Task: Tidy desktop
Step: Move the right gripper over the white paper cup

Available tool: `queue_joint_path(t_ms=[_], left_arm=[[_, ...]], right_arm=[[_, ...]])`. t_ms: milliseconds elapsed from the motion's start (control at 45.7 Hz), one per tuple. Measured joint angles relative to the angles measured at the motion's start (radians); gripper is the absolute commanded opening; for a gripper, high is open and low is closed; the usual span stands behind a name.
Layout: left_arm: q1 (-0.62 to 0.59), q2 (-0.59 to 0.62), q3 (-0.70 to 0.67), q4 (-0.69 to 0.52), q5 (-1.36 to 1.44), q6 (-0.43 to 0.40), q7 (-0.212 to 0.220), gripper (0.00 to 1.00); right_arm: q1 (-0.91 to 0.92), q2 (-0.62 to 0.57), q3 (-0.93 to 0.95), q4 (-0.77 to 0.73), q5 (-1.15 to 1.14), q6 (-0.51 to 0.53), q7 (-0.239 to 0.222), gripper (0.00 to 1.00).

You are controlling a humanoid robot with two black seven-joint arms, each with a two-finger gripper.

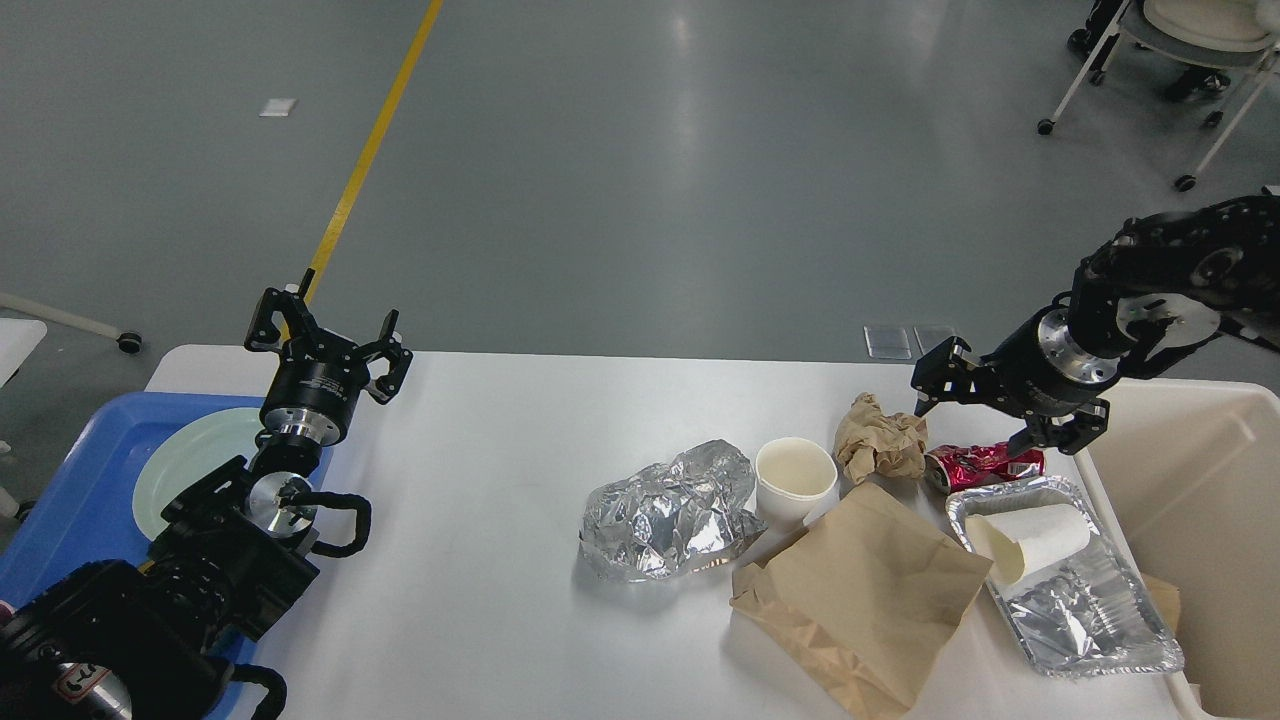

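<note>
A foil tray (1075,580) lies on the white tabletop (480,560), below and just right of the right gripper (985,420). In it rest a white paper cup (1030,542) tipped on its side and a crumpled sheet of foil (1060,610). A second white cup (795,482) stands upright and looks empty, to the left of the right jaws and below them. A cream bin (1200,500) sits to the right of those jaws; something brown shows low inside it, too hidden to name. A blue tray (70,500) lies beside and below the left gripper (325,335) and holds a pale green plate (185,465).

The right jaws stand spread, pointing leftward and down, above a crushed red can (985,465) and beside a crumpled brown paper ball (880,440); they grip nothing, and I cannot tell whether a fingertip touches the paper. A flat brown paper bag (865,590) lies below them, with a crumpled foil lump (670,510) further left.

The left jaws are spread wide, pointing up and away, empty, above the tabletop's far left edge.

The tabletop spans the view beneath both grippers.
</note>
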Motion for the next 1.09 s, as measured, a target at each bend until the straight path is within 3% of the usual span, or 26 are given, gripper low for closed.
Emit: queue_joint_path(t_ms=[328, 481, 634, 919, 1094], left_arm=[[0.000, 0.002, 0.000, 0.000, 0.000, 0.000, 0.000, 0.97], [0.000, 0.001, 0.000, 0.000, 0.000, 0.000, 0.000, 0.97], [0.000, 0.000, 0.000, 0.000, 0.000, 0.000, 0.000, 0.97], [0.000, 0.000, 0.000, 0.000, 0.000, 0.000, 0.000, 0.97], [0.000, 0.000, 0.000, 0.000, 0.000, 0.000, 0.000, 0.97]], right_arm=[[0.319, 0.024, 0.001, 0.092, 0.002, 0.260, 0.000, 1.00], [0.366, 0.059, -0.001, 0.086, -0.002, 0.296, 0.000, 1.00], [0.228, 0.135, -0.003, 0.057, -0.009, 0.185, -0.007, 1.00], [-0.079, 0.224, 0.071, -0.007, -0.003, -0.131, -0.014, 1.00], [-0.229, 0.303, 0.091, -0.119, -0.003, -0.197, -0.015, 1.00]])
